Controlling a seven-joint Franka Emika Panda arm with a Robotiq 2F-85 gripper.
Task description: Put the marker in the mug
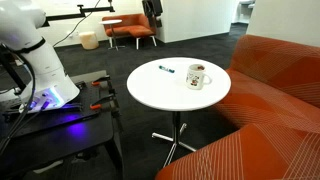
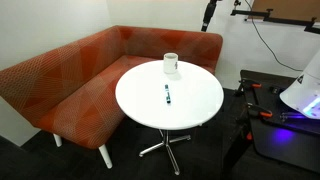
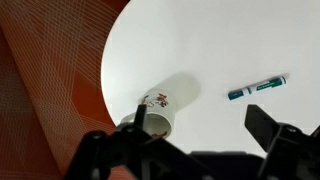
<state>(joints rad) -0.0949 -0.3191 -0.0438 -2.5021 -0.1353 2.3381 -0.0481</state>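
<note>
Open tabletop [image 2: 195,108] surrounds the marker [image 2: 167,96]; the mug [image 2: 171,64], seemingly well apart, leaves approach clear.

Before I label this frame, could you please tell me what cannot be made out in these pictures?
1. Inside of the white ceramic mug: in the wrist view only part of it shows.
2. The mug's brownish print: too small in both exterior views.
3. Lettering on the thin white-and-green marker: too small in every view.

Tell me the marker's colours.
Mostly white, with a green label and a dark teal cap; the marker shows best in the wrist view.
</note>
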